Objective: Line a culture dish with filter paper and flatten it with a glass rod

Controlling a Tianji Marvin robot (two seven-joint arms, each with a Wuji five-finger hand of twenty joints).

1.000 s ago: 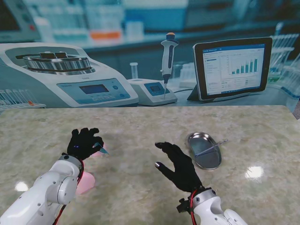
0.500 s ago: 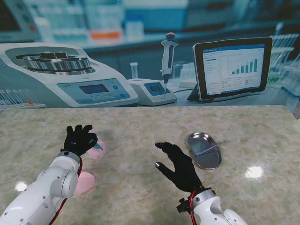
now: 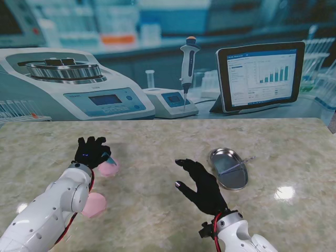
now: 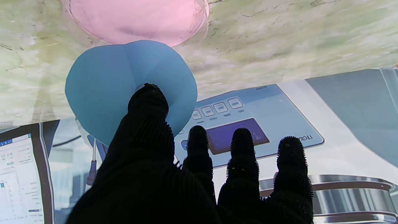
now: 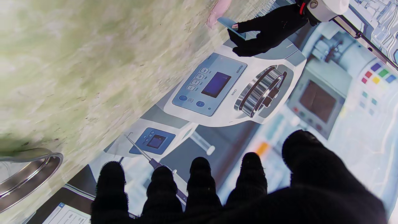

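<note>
My left hand (image 3: 92,151) is shut on a round blue filter paper (image 3: 107,157), pinched near its middle by the thumb (image 4: 146,102) while the other fingers stay spread. The paper (image 4: 124,84) hangs just over the far rim of a pink culture dish (image 3: 109,168), which shows close behind it in the left wrist view (image 4: 136,18). The glass rod (image 3: 234,166) lies across a steel tray (image 3: 237,180) to the right. My right hand (image 3: 200,186) hovers open between dish and tray, holding nothing, its fingers (image 5: 199,180) apart.
A second pink round piece (image 3: 94,205) lies nearer to me, partly under my left forearm. Along the far edge stand a centrifuge (image 3: 68,84), a small device with a pipette (image 3: 186,63) and a tablet (image 3: 260,73). The tray's rim (image 5: 21,177) shows beside the right hand.
My left hand has shifted a little farther from me with the blue paper, uncovering the pink dish beside it. The right hand has barely moved.
</note>
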